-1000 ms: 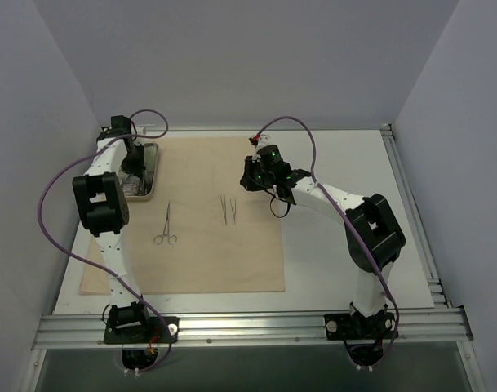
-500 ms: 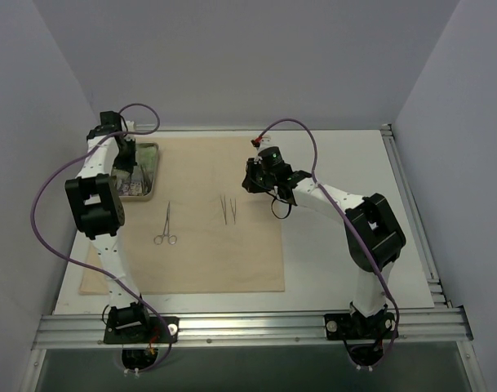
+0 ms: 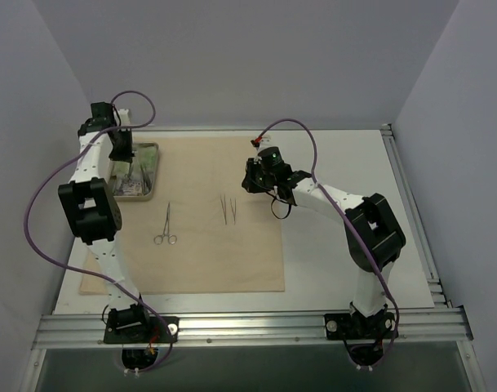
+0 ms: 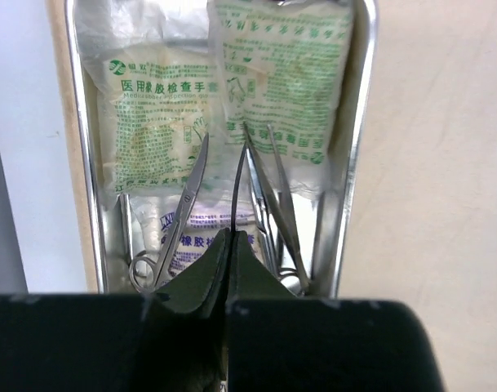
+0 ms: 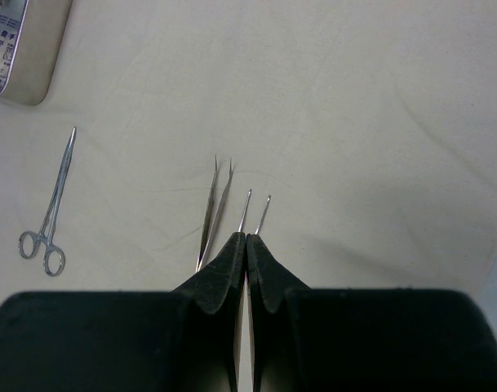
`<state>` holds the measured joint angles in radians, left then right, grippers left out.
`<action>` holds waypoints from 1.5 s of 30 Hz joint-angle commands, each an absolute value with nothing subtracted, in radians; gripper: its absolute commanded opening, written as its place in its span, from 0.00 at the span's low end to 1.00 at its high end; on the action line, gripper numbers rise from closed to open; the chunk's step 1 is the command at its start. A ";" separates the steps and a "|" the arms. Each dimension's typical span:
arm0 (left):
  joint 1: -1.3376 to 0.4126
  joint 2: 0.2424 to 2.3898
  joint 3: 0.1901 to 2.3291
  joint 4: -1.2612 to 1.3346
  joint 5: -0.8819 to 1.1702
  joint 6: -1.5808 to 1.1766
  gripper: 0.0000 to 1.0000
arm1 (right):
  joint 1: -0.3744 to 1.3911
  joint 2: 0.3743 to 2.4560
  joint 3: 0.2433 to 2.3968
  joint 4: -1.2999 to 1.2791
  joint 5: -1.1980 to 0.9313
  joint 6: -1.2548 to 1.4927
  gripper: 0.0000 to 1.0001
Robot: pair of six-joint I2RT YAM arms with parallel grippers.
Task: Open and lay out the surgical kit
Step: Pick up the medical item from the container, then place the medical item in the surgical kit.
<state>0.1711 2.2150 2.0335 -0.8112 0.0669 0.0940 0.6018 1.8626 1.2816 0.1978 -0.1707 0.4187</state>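
The beige cloth wrap (image 3: 199,245) lies spread flat on the table. The steel tray (image 3: 153,175) sits at its far left corner and holds green/white packets (image 4: 285,73), scissors (image 4: 193,184) and another scissor-like instrument (image 4: 274,200). My left gripper (image 3: 123,155) hangs over the tray, shut (image 4: 230,235) on a thin steel instrument (image 4: 237,184) seen edge-on. A pair of forceps (image 3: 166,225) and two tweezers (image 3: 227,209) lie on the cloth. My right gripper (image 3: 251,181) is shut and empty (image 5: 246,237) just above the tweezers (image 5: 213,208).
White table (image 3: 346,245) shows to the right of the cloth. Grey walls close in the left, back and right sides. A metal rail (image 3: 248,327) runs along the near edge.
My left gripper has pulled back and up from the tray toward the far left corner, with the thin instrument between its jaws. The right arm has hardly moved.
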 commanded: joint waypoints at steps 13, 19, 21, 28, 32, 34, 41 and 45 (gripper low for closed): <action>0.175 1.858 1.801 -0.721 0.411 -0.107 0.02 | 0.659 1.827 1.364 0.268 -0.187 0.448 0.04; 0.147 1.726 1.603 -0.667 0.454 -0.153 0.02 | 0.764 1.845 1.397 0.406 -0.184 0.560 0.28; 0.131 1.692 1.510 -0.632 0.466 -0.164 0.02 | 0.797 1.865 1.399 0.484 -0.190 0.636 0.31; 0.092 1.531 1.292 -0.485 0.460 -0.206 0.02 | 0.914 1.970 1.482 0.563 -0.157 0.752 0.39; 0.089 1.483 1.226 -0.431 0.460 -0.227 0.02 | 0.966 2.014 1.523 0.572 -0.103 0.768 0.39; 0.089 1.465 1.204 -0.407 0.469 -0.244 0.02 | 0.979 2.026 1.551 0.548 -0.071 0.776 0.37; 0.089 1.453 1.184 -0.377 0.508 -0.268 0.02 | 0.994 2.083 1.592 0.497 -0.014 0.825 0.30; 0.087 1.453 1.178 -0.373 0.525 -0.275 0.02 | 0.994 2.106 1.604 0.500 -0.003 0.839 0.29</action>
<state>0.0906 1.4876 1.1770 -0.4355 0.4805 -0.2565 1.0004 2.0869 1.5524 0.4889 -0.0536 0.8127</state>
